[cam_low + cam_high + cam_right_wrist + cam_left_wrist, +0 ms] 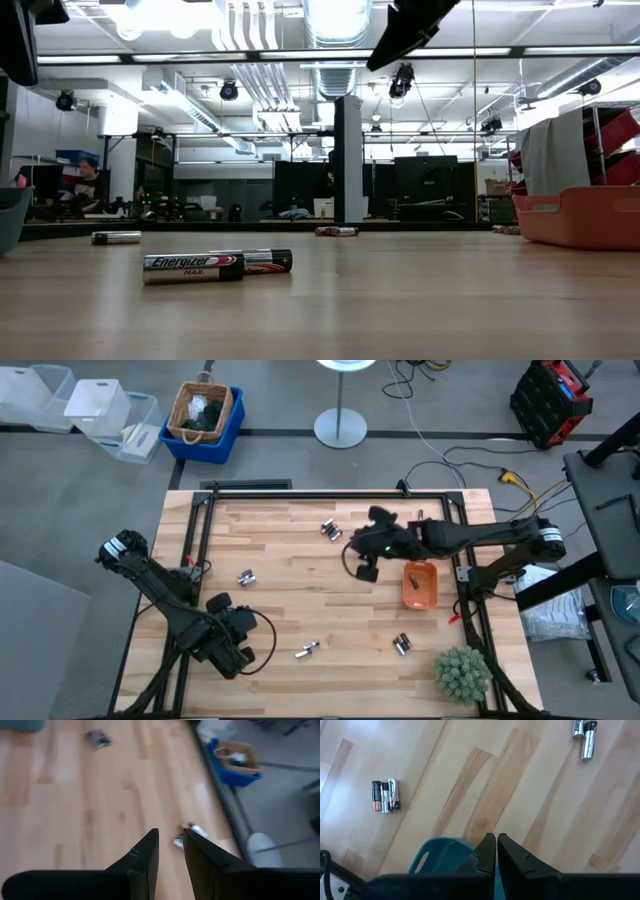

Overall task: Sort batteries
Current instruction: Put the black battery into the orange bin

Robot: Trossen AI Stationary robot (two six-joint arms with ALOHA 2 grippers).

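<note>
Batteries lie on the wooden table in small clusters: far middle (330, 530), left of centre (246, 576), near middle (307, 650) and near right (402, 644). The low view shows two of them lying side by side (215, 266). My right gripper (355, 550) hovers open over the far middle of the table. The far cluster (187, 834) lies just beyond its fingertips (171, 845), untouched. My left gripper (243, 650) is shut at the near left, above a teal tray (437, 855). Two clusters (384, 796) (584, 737) lie ahead of it.
An orange tray (420, 585) sits on the table's right side, next to my right arm. A green plant-like ball (462, 672) stands at the near right corner. Black rails (330, 494) frame the table's far and side edges.
</note>
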